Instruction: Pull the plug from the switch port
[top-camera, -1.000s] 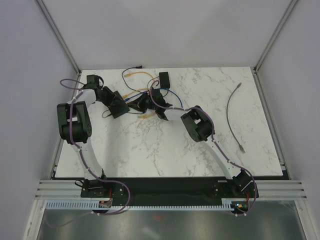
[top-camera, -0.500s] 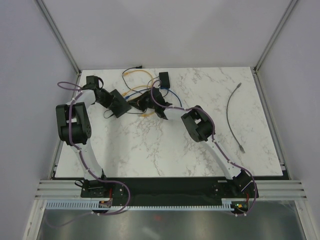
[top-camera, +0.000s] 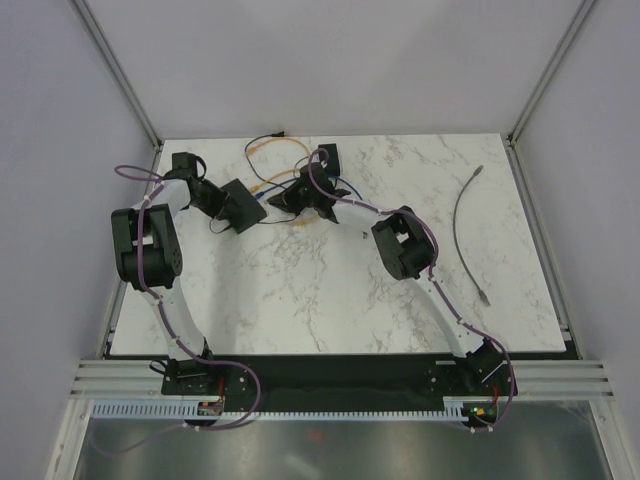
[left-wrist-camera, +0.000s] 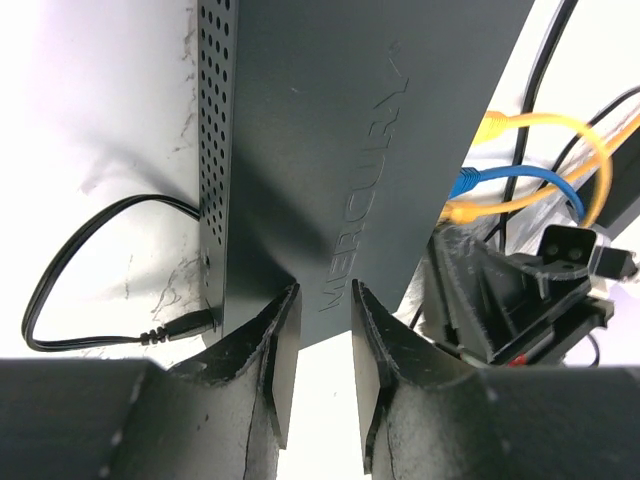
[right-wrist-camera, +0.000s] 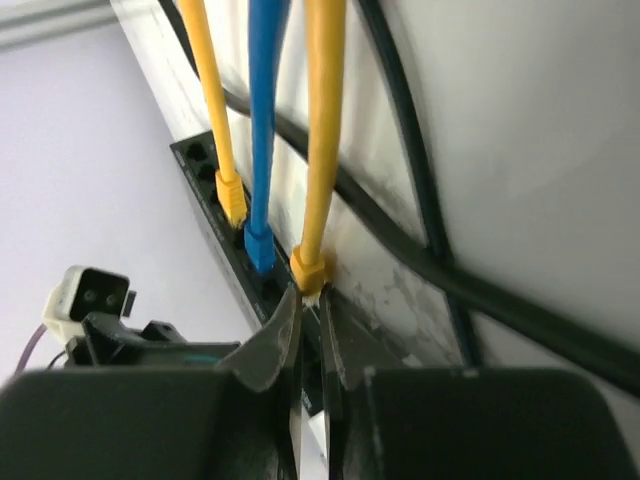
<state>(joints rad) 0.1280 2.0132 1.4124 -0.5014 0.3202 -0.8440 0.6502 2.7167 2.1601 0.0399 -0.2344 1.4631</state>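
The flat black switch box (top-camera: 245, 206), marked MERCURY (left-wrist-camera: 340, 150), lies at the back left of the table. My left gripper (top-camera: 228, 203) is partly open at its near edge, with the fingertips (left-wrist-camera: 284, 325) either side of the box rim. Two yellow cables and a blue one run to the port edge (right-wrist-camera: 215, 215). One yellow plug (right-wrist-camera: 230, 195) and the blue plug (right-wrist-camera: 258, 247) sit in ports. My right gripper (top-camera: 292, 197) is nearly closed (right-wrist-camera: 310, 295) on the tip of the other yellow plug (right-wrist-camera: 309, 268). I cannot tell whether that plug is still seated.
A small black adapter block (top-camera: 328, 157) sits behind the cables. Its thin black cord (left-wrist-camera: 60, 290) loops to the box's perforated side. A thick black cable (right-wrist-camera: 420, 230) crosses beside the plugs. A loose grey cable (top-camera: 462, 215) lies at the right.
The right gripper has moved to the right with the yellow plug. The switch box at the left gripper has turned and shifted a little right.
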